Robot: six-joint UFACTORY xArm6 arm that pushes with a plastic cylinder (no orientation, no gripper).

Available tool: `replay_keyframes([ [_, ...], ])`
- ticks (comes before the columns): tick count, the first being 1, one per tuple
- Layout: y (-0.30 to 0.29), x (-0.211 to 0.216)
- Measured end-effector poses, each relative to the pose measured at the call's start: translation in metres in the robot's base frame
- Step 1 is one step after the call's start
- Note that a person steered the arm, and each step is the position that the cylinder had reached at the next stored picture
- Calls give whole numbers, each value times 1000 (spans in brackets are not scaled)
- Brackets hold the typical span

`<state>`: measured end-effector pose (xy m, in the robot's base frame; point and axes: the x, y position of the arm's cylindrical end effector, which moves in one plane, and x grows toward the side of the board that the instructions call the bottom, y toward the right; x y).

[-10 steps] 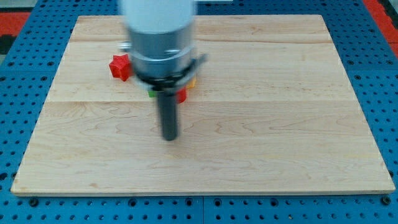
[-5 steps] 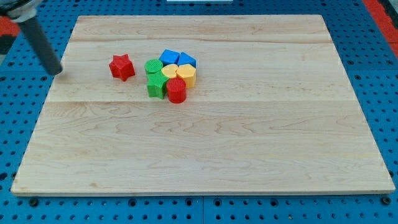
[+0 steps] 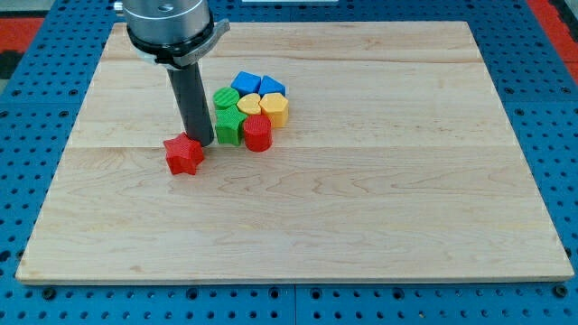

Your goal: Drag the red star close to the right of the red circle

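Observation:
The red star (image 3: pixel 184 154) lies on the wooden board, below and left of a cluster of blocks. The red circle (image 3: pixel 257 134) is the cluster's lowest block, to the right of the star. My tip (image 3: pixel 200 143) touches the star's upper right edge, between the star and the green blocks. The rod rises from there toward the view's top.
The cluster holds a green circle (image 3: pixel 226 98), a green block (image 3: pixel 228 125), a blue block (image 3: pixel 245 83), another blue block (image 3: pixel 273 87), a yellow block (image 3: pixel 248 106) and a yellow hexagon-like block (image 3: pixel 275 106). The board's (image 3: pixel 379 199) edges meet a blue pegboard.
The rod moved from the board's left edge to the star. The red star has moved down and slightly right from its earlier spot left of the green circle.

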<state>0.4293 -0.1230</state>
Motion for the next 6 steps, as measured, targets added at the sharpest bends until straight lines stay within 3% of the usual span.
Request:
replay_keyframes([
  [1, -62, -1],
  [2, -81, 23],
  [4, -36, 37],
  [6, 50, 37],
])
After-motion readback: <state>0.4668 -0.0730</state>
